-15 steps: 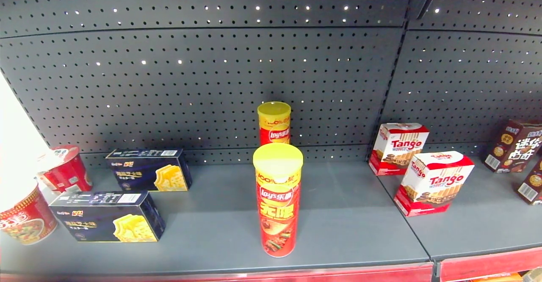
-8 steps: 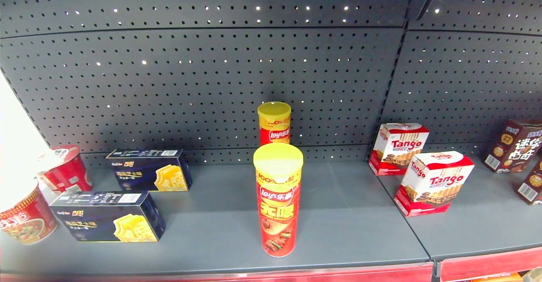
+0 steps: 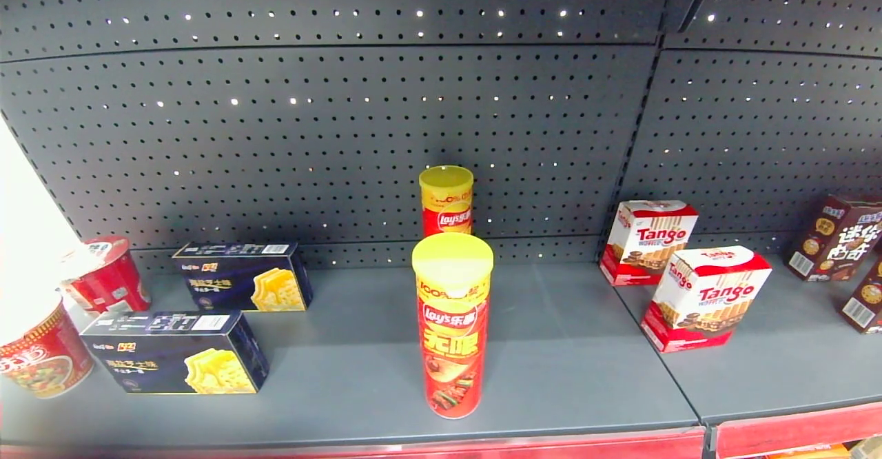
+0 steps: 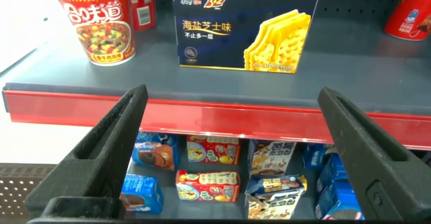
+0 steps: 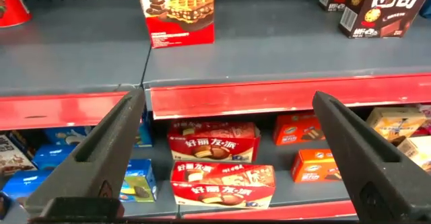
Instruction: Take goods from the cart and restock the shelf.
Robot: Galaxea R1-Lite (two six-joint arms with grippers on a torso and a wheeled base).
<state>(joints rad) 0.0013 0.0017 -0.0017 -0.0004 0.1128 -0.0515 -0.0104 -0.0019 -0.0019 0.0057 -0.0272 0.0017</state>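
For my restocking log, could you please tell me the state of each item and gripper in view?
Front red cardboard chip tube with yellow lid: upright, lidded.
Rear red chip tube: upright, lidded.
Two dark blue cracker boxes: closed, on long sides.
Two red-and-white wafer boxes: upright, closed.
Two red noodle cups: upright, lidded.
Left gripper: open, empty.
Right gripper: open, empty.

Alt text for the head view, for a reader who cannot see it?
A grey shelf holds two upright chip cans at centre, one behind the other, with blue cracker boxes and red noodle cups left, wafer boxes right.
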